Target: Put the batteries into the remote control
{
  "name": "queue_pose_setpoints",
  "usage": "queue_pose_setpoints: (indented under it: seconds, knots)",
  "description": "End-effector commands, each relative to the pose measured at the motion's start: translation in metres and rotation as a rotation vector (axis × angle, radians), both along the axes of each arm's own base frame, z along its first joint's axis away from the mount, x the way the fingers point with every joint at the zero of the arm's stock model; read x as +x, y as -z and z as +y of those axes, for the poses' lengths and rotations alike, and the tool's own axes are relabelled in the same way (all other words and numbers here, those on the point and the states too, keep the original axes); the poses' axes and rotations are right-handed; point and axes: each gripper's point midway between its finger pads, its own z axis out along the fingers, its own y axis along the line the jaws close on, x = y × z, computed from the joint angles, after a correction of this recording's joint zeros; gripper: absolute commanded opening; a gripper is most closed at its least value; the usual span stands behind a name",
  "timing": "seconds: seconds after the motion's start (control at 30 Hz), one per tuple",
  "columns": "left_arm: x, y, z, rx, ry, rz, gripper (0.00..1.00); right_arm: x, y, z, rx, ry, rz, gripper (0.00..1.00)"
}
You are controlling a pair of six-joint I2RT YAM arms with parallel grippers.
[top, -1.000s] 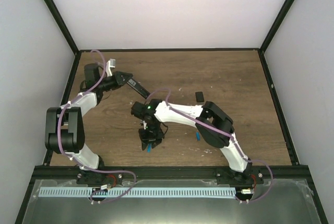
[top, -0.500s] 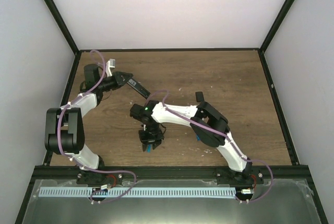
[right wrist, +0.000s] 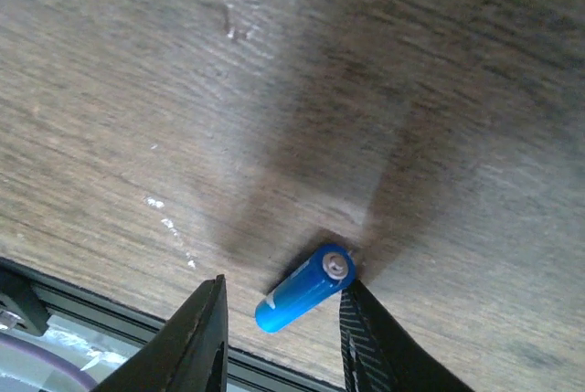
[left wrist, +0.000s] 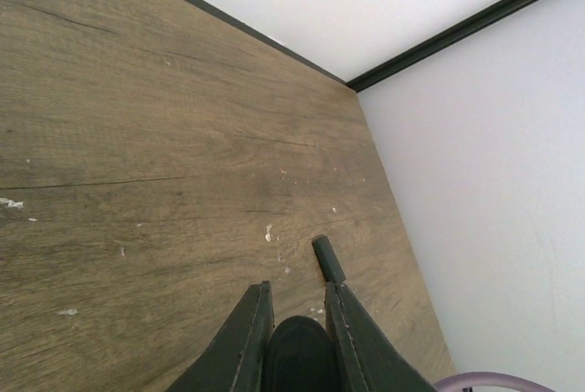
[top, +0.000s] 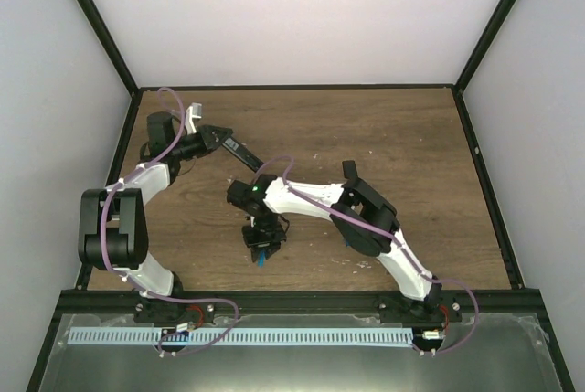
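Observation:
The black remote control (top: 239,152) is held off the table at the back left by my left gripper (top: 214,136), which is shut on it. In the left wrist view its dark end (left wrist: 297,355) sits between the fingers (left wrist: 249,337). My right gripper (top: 260,244) points down at the table's front middle. It is open, with one blue battery (right wrist: 304,289) lying on the wood between its jaws and touching the right finger (right wrist: 366,346). That battery also shows in the top view (top: 261,259). The second battery is mostly hidden.
A small black cover piece (top: 347,168) lies on the table behind my right arm's elbow; it also shows in the left wrist view (left wrist: 327,259). Pale specks of debris dot the wood. The table's black front rail (right wrist: 110,314) runs close below the battery.
My right arm's elbow has swung a little left and now covers most of the second battery, which lay at the front right. The right gripper stays over the first battery. The left arm has not moved.

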Motion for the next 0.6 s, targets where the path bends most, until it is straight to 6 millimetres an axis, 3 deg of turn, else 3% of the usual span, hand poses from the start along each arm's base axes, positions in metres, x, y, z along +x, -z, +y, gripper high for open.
queue_pose_setpoints:
  seconds: [0.0, 0.27, 0.43, 0.57]
  knots:
    - [-0.0021, -0.0139, -0.0003, -0.001, 0.015, -0.055, 0.0, 0.0052, 0.0041, 0.0011, -0.013, -0.011, -0.009, 0.28]
    - [-0.0018, -0.0118, -0.0003, -0.001, 0.016, -0.05, 0.0, 0.0073, 0.0095, -0.0019, -0.025, -0.025, -0.019, 0.25]
    - [-0.0013, -0.0091, -0.0002, -0.001, 0.015, -0.043, 0.0, 0.0105, 0.0122, -0.0047, -0.042, -0.031, -0.032, 0.16]
    - [-0.0015, -0.0092, 0.0004, 0.003, 0.013, -0.045, 0.0, 0.0147, 0.0133, -0.0069, -0.067, -0.043, -0.053, 0.13]
